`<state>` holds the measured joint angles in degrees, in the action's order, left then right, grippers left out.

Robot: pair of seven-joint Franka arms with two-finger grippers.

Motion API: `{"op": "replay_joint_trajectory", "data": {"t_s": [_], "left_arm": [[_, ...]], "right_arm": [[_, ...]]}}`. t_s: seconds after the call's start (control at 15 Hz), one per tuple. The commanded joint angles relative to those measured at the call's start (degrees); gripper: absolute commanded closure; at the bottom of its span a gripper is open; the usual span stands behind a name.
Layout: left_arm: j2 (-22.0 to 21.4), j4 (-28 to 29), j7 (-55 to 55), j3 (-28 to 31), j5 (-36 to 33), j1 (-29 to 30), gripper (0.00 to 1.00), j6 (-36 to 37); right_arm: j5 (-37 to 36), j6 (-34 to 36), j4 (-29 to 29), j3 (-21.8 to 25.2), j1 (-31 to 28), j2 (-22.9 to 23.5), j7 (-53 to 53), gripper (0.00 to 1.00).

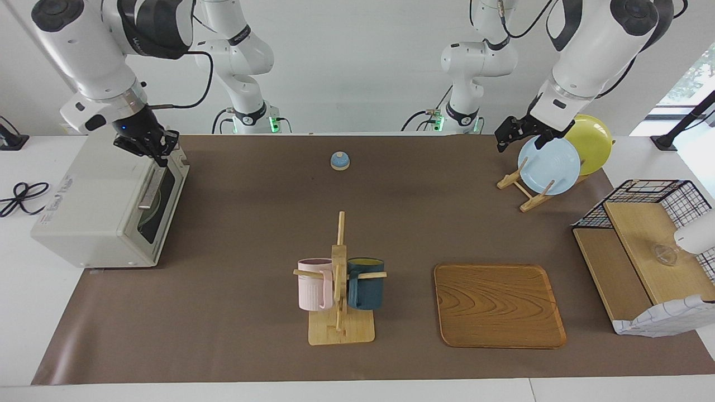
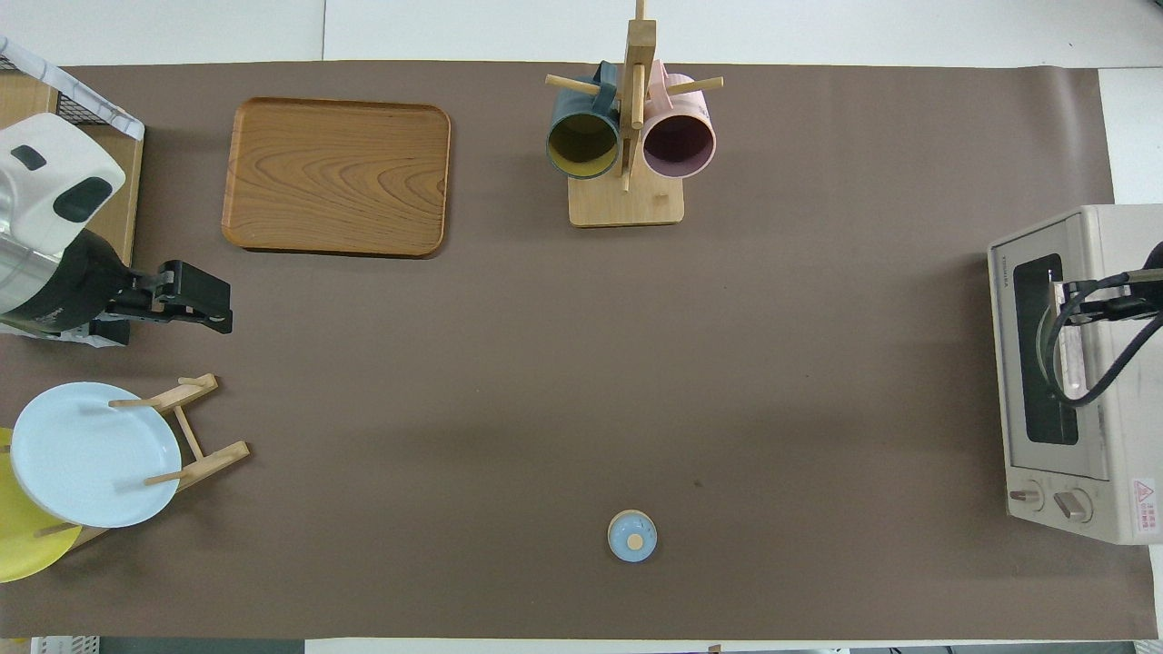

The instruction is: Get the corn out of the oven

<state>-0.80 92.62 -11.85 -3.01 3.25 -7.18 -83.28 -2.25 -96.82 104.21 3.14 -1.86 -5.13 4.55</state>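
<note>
The off-white oven stands at the right arm's end of the table, its dark glass door shut and facing the table's middle. It also shows in the overhead view. My right gripper is at the top edge of the door, right by the upper end of the metal bar handle; in the overhead view this gripper lies over the handle. The corn is hidden. My left gripper is open and empty, waiting in the air over the plate rack; it also shows in the overhead view.
A rack holds a blue plate and a yellow plate. A wooden tray, a mug stand with a pink mug and a dark blue mug, a small blue lid and a wire basket are on the table.
</note>
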Motion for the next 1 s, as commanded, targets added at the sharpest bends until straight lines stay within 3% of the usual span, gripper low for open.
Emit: {"op": "replay_joint_trajectory", "data": {"t_s": [0.0,0.6,0.93], "left_arm": [[-0.43,-0.07,0.51,-0.60,-0.97,0.68,0.00,0.49],[-0.43,-0.07,0.51,-0.51,-0.97,0.68,0.00,0.49],[-0.43,-0.07,0.51,-0.51,-0.97,0.68,0.00,0.49]], "right_arm": [[-0.03,-5.38,7.22,-0.41,-0.43,-3.48,-3.14,1.00],[-3.64,-12.33,13.11,-0.33,-5.78,-2.52,-0.78,1.00],[-3.64,-13.13,13.56,-0.33,-6.67,-2.16,-0.42,1.00]]}}
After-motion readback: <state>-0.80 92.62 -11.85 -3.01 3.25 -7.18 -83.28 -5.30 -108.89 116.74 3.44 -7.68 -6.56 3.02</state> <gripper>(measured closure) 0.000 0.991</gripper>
